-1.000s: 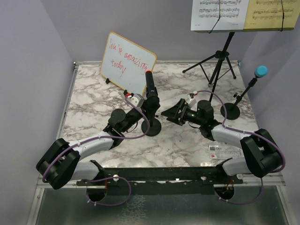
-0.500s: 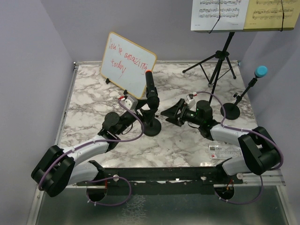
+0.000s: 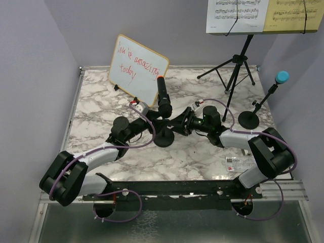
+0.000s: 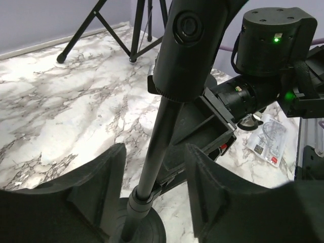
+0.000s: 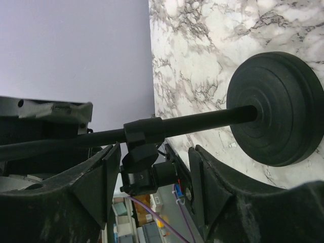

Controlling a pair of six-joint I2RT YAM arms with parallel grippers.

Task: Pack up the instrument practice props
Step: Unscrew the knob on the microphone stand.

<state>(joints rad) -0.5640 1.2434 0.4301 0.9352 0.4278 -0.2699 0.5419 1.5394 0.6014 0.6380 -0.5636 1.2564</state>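
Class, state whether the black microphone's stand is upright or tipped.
Upright: its round base sits flat on the marble, pole rising straight.

A white marble-patterned table top [image 3: 96, 101] with grey veining sits in a corner, closed in by plain lavender walls: a back wall [image 3: 152, 25], a left wall [image 3: 30, 76] and a right wall [image 3: 304, 116]. A silver metal frame [image 3: 298, 191] edges the table. Below the near edge lies a mottled grey-green floor [image 3: 167, 228]. The light is soft and even.
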